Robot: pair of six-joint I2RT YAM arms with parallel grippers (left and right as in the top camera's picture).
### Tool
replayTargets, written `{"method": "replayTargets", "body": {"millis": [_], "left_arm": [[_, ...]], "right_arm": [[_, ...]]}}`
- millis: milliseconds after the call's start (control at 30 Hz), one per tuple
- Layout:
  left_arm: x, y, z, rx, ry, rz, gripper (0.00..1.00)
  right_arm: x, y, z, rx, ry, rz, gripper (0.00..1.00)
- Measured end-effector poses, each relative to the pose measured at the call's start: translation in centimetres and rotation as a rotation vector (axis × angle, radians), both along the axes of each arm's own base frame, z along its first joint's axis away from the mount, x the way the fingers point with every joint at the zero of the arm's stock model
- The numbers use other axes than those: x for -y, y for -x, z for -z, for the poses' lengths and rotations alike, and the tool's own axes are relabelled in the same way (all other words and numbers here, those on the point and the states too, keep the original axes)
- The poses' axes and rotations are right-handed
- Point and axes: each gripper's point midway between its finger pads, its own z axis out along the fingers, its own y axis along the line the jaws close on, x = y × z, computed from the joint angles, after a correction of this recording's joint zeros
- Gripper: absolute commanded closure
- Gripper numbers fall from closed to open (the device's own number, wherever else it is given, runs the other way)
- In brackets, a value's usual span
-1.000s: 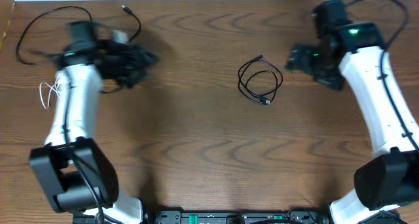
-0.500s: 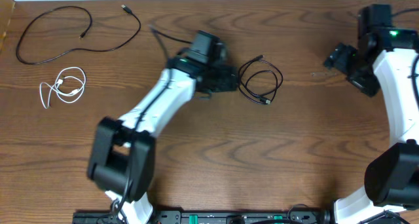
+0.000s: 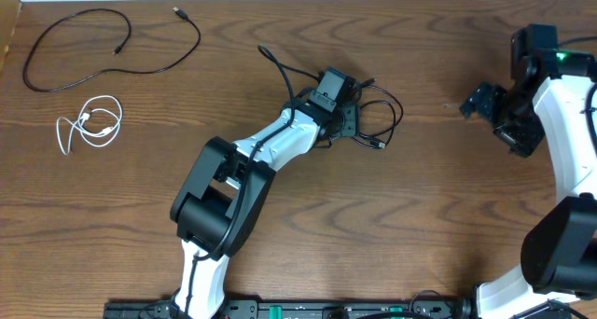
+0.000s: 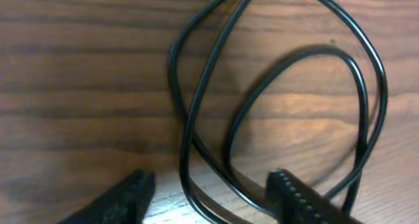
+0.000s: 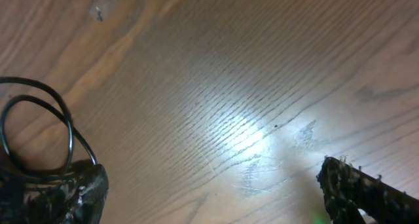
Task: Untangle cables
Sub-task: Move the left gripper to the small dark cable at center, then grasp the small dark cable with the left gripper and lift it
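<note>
We look down on a brown wooden table [image 3: 401, 235] with a robot arm at each side. The left arm stretches across to the middle of the table, and the left gripper [image 3: 349, 121] sits over the left edge of a short black cable [image 3: 399, 114], which lies there coiled in loose, overlapping loops. In the left wrist view its two dark fingers [image 4: 127, 198] stand apart, low over the wood. Strands at the near edge of the coil run through the gap between them, and most of the loops lie beyond the fingertips. The jaws are not pressed onto any strand, so this gripper is released and holds nothing.

At the far left corner a longer black cable [image 3: 140, 72] lies spread in one wide, open curve, with small plugs at both ends. Just below it a white cable [image 3: 86, 121] lies in a small, loose coil of its own. These two are near each other but not touching, and both are well apart from the coiled black cable.

The right gripper [image 3: 481, 103] is near the right edge of the table, well apart from every cable. Its jaws are spread wide over bare wood and hold nothing.
</note>
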Motion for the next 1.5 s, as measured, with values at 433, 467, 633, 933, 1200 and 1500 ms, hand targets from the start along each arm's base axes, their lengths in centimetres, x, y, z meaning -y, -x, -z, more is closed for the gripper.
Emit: {"method": "replayTargets", "body": {"millis": [433,467,633,933,1200,1500], "left_arm": [[-0.5,-0.2,1.0,-0.004,-0.03,-0.026,0.93],[-0.6,-0.2,0.9,-0.005,-0.03,-0.026,0.92],[-0.7,0.0,-2.4,0.025,-0.007,-0.03,0.93],[-0.4,2.9,-27.3,0.417,0.352,0.039,0.93],[-0.7,5.1,-29.1,0.403,0.385,0.083,0.89],[-5.4,3.2,-18.5,0.232,-0.004,-0.09,0.36]], "right_arm": [[-1.7,0.9,2.8,-0.028,-0.093,-0.007,0.01],[-1.7,0.9,2.8,-0.029,-0.097,-0.007,0.01],[-2.1,1.1,2.7,-0.032,-0.118,-0.014,0.01],[-9.6,-1.5,0.7,0.162,-0.45,-0.391,0.01],[-17.0,-2.3,-3.9,0.4,-0.778,-0.699,0.01],[-19.4,-1.5,-4.2,0.401,-0.807,-0.78,0.01]]}}
